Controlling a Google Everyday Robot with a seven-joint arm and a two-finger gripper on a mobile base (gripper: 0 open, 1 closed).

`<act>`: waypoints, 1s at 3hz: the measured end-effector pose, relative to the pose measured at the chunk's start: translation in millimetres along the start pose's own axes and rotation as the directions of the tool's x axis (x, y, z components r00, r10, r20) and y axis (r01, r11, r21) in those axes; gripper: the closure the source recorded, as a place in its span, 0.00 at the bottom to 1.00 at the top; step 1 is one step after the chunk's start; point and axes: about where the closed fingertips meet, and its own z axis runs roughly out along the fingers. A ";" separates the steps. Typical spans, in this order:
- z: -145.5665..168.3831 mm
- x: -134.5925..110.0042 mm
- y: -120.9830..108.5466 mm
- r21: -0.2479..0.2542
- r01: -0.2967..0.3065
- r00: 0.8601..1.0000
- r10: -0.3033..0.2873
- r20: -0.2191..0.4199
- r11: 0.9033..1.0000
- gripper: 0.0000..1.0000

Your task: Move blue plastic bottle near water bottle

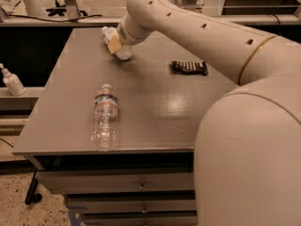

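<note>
Claw position: claw (115,44) at the far left part of the surface (155,107), at the end of the arm (197,27), right against the blue bottle (124,53)
Claw state: pinching; the wrist covers most of it
Blue bottle: at the claw, tilted, white cap (106,31) pointing up and to the far left; the tilt suggests it is being handled rather than resting freely, which is a judgement only
Water bottle: water bottle (105,119) lies on its side near the front left edge, cap toward the far side, well apart from the blue bottle
Task standing: the two bottles are not yet near each other
Dark packet: dark packet (189,68) lies flat beside the arm, off the direct line between the bottles
Writing, water bottle: red-and-blue band near the neck, wording unreadable
Writing, blue bottle: label mostly hidden, nothing legible
</note>
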 end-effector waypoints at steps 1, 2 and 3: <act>-37.6 -0.4 -21.7 0.010 0.026 0.999 -0.026 0.023 1.000 1.00; -75.7 5.2 -25.7 -0.026 0.037 0.998 -0.036 0.041 0.999 1.00; -111.1 21.5 -10.2 -0.097 0.033 0.998 -0.028 0.054 0.995 1.00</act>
